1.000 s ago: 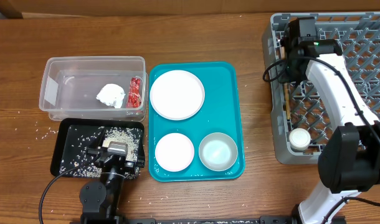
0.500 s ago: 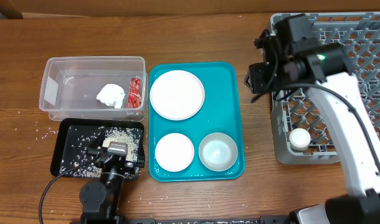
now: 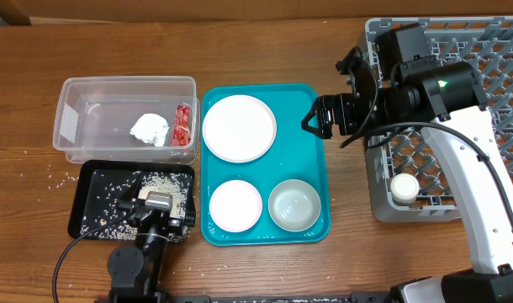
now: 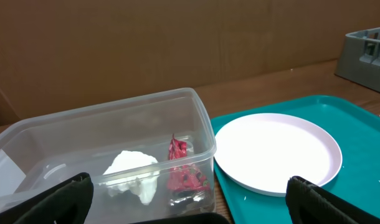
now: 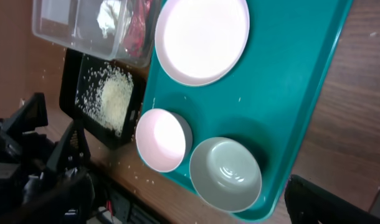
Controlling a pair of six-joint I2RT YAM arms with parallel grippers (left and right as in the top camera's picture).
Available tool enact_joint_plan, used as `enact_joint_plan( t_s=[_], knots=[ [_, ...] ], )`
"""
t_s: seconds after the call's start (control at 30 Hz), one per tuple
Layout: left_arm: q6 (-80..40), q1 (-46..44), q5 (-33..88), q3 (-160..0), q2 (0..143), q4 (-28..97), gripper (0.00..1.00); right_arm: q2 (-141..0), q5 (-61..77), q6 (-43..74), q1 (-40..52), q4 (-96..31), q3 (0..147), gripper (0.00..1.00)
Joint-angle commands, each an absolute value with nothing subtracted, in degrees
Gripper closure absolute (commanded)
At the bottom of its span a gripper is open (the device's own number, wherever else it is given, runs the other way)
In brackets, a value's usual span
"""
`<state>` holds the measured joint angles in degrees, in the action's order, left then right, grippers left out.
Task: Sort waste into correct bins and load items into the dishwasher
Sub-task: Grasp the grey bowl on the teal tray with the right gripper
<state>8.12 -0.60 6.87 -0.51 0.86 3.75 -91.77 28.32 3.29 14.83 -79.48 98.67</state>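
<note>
— Status, right side?
— My right pincer (image 3: 309, 124): fingers apart, nothing held, above teal tray (image 3: 317, 181) rim. Large plate (image 3: 239, 127) lies on tray; napkin wad (image 3: 150, 129), wrapper (image 3: 183, 124) in clear tub (image 3: 97, 91).

tub (image 3: 126, 82) left of tray (image 3: 294, 162), dish rack (image 3: 502, 61) right, plate (image 3: 239, 127) on tray

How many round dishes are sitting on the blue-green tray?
3. A big white plate lies at the far end of the teal tray. A small white dish sits near-left and a pale grey-green bowl near-right. None looks hidden.
</note>
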Motion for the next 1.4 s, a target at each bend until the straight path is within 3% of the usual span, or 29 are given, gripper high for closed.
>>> enact_joint_plan(
  t_s=[0.0, 0.13, 0.37, 0.43, 0.57, 0.6, 0.93, 1.07, 1.37],
  knots=[
    [8.99, -0.12, 6.92, -0.27, 0.25, 3.81, 0.00, -89.23, 22.28, 3.73, 17.10, -79.66, 97.91, 0.00],
    [8.99, -0.12, 6.92, -0.27, 0.25, 3.79, 0.00, -87.20, 13.47, 12.08, 21.39, -76.47, 89.60, 0.00],
    [8.99, -0.12, 6.92, -0.27, 0.25, 3.81, 0.00, -87.11, 12.97, 17.89, 23.14, -62.96, 69.54, 0.03],
    [8.99, -0.12, 6.92, -0.27, 0.25, 3.81, 0.00, -87.11, 13.06, 17.82, 23.14, -59.70, 64.93, 0.14],
    [8.99, -0.12, 6.92, -0.27, 0.25, 3.79, 0.00, -87.11, 13.13, 17.65, 23.14, -54.61, 58.46, 0.52],
    [8.99, -0.12, 6.92, -0.27, 0.25, 3.81, 0.00, -87.11, 13.19, 17.65, 23.16, -53.71, 57.21, 0.56],
    [8.99, -0.12, 6.92, -0.27, 0.25, 3.79, 0.00, -87.11, 17.28, 15.07, 23.18, -50.15, 51.07, 0.57],
    [8.99, -0.12, 6.92, -0.27, 0.25, 3.81, 0.00, -87.11, 17.65, 14.98, 23.20, -50.19, 51.05, 0.69],
    [8.99, -0.12, 6.92, -0.27, 0.25, 3.81, 0.00, -89.95, 17.63, 15.25, 23.20, -46.37, 48.88, 0.71]
  ],
)
